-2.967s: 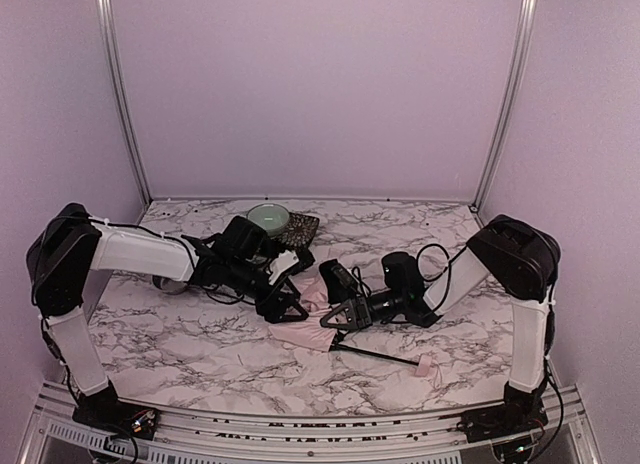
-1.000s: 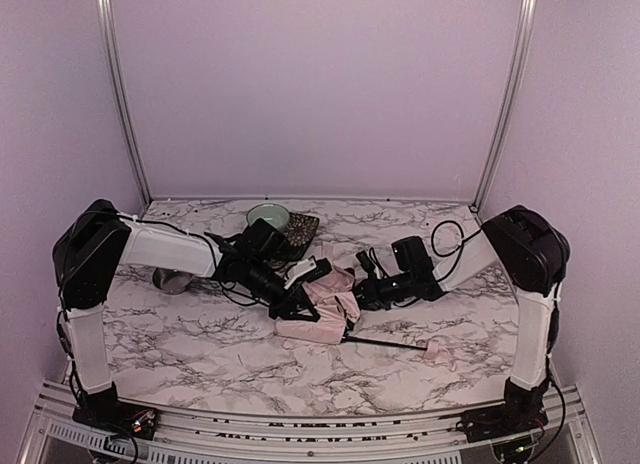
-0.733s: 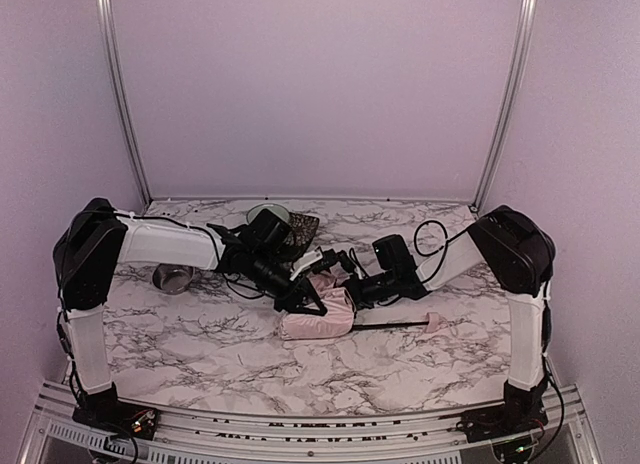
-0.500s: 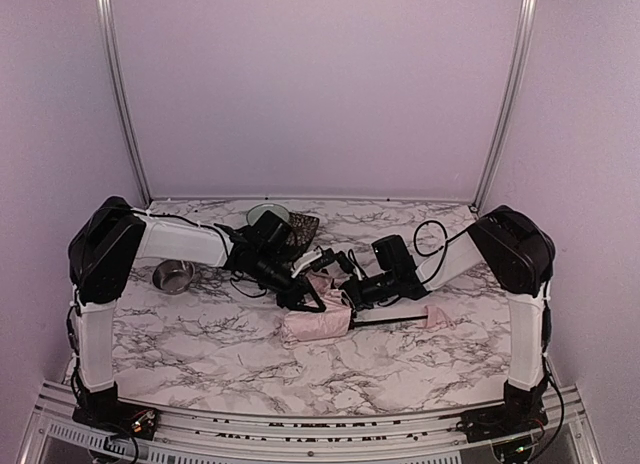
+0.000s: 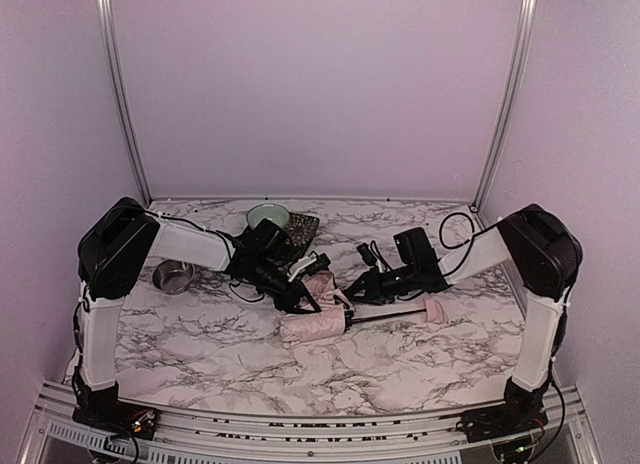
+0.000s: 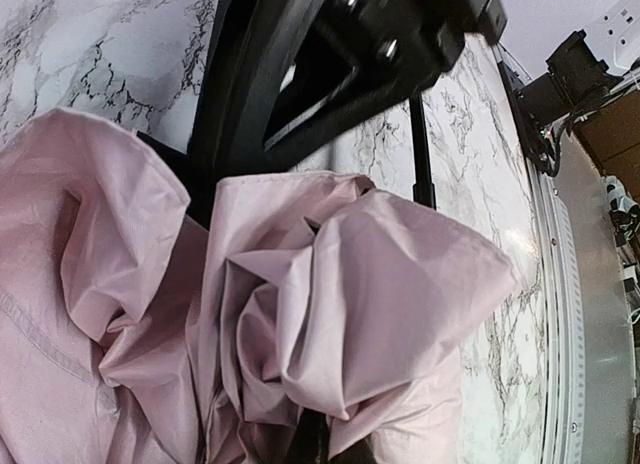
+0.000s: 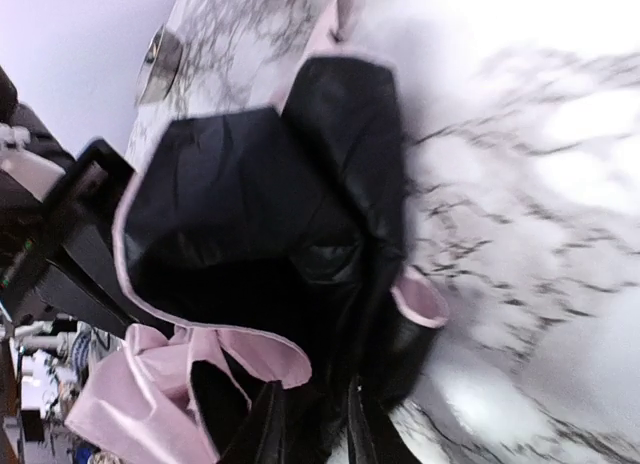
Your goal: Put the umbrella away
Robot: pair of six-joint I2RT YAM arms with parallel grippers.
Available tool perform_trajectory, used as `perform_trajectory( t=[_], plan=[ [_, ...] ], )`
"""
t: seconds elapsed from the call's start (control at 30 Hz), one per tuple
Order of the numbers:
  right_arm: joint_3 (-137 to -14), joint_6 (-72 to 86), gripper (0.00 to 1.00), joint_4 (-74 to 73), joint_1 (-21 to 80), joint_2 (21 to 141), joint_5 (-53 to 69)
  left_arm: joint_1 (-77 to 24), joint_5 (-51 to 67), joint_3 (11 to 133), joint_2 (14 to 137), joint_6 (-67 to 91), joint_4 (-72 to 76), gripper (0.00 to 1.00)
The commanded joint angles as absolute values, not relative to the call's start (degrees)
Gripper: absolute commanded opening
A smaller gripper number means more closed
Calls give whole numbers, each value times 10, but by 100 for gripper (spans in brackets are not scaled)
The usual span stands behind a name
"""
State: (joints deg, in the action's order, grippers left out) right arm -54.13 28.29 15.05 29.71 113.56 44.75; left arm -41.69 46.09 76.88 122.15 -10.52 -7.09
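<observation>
The umbrella (image 5: 316, 325) lies collapsed mid-table (image 5: 200, 354), its pink fabric bunched, its shaft (image 5: 385, 316) running right to the handle (image 5: 436, 311). At its rear edge the left gripper (image 5: 303, 296) is clamped on the fabric. Just right of that, the right gripper (image 5: 352, 290) meets the black lining (image 7: 250, 224) with a narrow gap between its fingers (image 7: 268, 424); whether it grips, I cannot tell. Behind the umbrella sits a green bowl (image 5: 268, 216), and to the left a steel bowl (image 5: 174, 276).

Marble table (image 5: 250, 354): pink umbrella (image 5: 315, 327) mid; steel cup (image 5: 173, 276) left; green bowl (image 5: 268, 216), patterned mat (image 5: 305, 227) rear.
</observation>
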Motion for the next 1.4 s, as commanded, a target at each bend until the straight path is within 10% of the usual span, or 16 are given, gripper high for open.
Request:
perform_trajectory(
  t=[0.0,0.47,1.37],
  plan=[
    [-541,228,28,71,271,1035,380,-422,383,746,1283,-120,-150,0],
    [-479,-313,84,17,541,815,77,-421,391,784,1301,-145,-221,0],
    [-643,-480,72,-167,577,1092,-119,-420,422,824,1332,-206,-332,0]
  ],
)
